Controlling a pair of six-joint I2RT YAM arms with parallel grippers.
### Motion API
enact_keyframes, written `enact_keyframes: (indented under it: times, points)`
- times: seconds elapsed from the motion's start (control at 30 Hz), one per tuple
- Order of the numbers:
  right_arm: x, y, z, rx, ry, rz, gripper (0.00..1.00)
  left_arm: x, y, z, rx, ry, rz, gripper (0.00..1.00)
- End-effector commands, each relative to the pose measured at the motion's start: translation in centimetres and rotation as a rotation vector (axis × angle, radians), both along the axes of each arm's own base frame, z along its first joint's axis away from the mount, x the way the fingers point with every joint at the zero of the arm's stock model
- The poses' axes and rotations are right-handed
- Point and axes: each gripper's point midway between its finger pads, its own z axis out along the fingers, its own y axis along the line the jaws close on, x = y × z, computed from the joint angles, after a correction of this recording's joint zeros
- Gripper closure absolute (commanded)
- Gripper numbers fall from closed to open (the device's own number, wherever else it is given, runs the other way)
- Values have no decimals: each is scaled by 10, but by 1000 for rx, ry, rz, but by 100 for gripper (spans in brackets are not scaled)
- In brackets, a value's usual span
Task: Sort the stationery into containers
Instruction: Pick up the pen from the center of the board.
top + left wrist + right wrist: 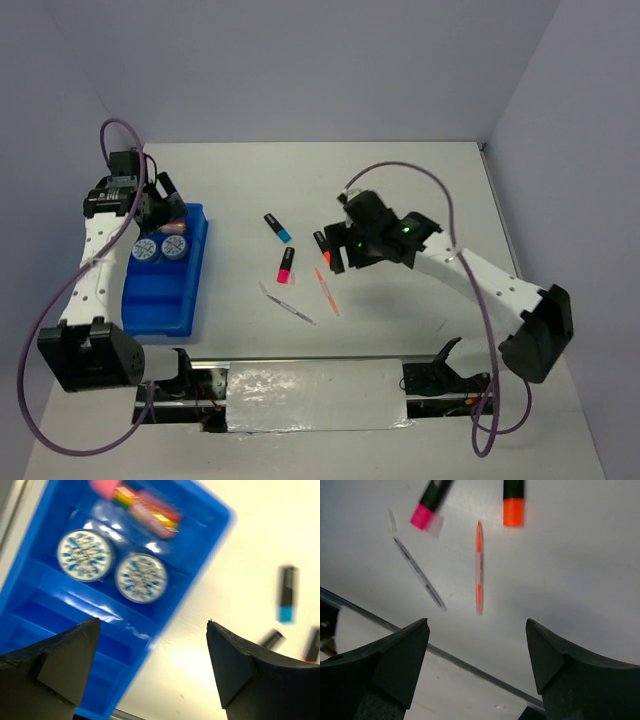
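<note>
The blue tray [160,300] lies at the left. Two blue-white patterned rolls [85,555] [141,577] sit side by side in one compartment, and a pink cylinder with a rainbow label [142,507] lies in the far one. My left gripper [152,625] hangs open over the tray's right rim, empty. On the table lie the blue-ended highlighter [278,228], the pink-ended one [431,505], the orange-ended one [513,500], an orange pen [479,567] and a thin grey pen [419,573]. My right gripper [477,625] is open and empty above the table, just short of the pens.
The two near compartments of the tray [55,625] hold nothing. A silver strip [315,395] runs along the near table edge between the arm bases. The right arm's purple cable [420,175] arcs over the table's right half.
</note>
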Motion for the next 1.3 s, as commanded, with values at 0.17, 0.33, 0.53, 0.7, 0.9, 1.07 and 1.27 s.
enact_keyframes:
  times: [0.17, 0.33, 0.53, 0.7, 0.9, 1.07, 1.27]
  points:
    - [-14, 47, -71, -112, 47, 86, 34, -29, -96, 44, -82, -95, -254, 1]
    - [-12, 62, -116, -171, 87, 99, 38, -45, -101, 36, -98, -88, -276, 1]
    - [0, 64, -154, -269, 94, 124, 44, -53, -98, 38, -63, -70, -324, 1]
    - [7, 65, -175, -325, 111, 131, 53, -57, -98, 33, -53, -60, -349, 1]
    - [-3, 65, -195, -314, 170, 120, 82, -60, -96, 32, -42, -55, -356, 1]
    - [-14, 59, -198, -294, 199, 103, 100, -61, -101, 27, -78, -39, -336, 1]
    - [1, 50, -116, -248, 61, 32, 100, -56, -134, 3, -209, 2, -236, 1]
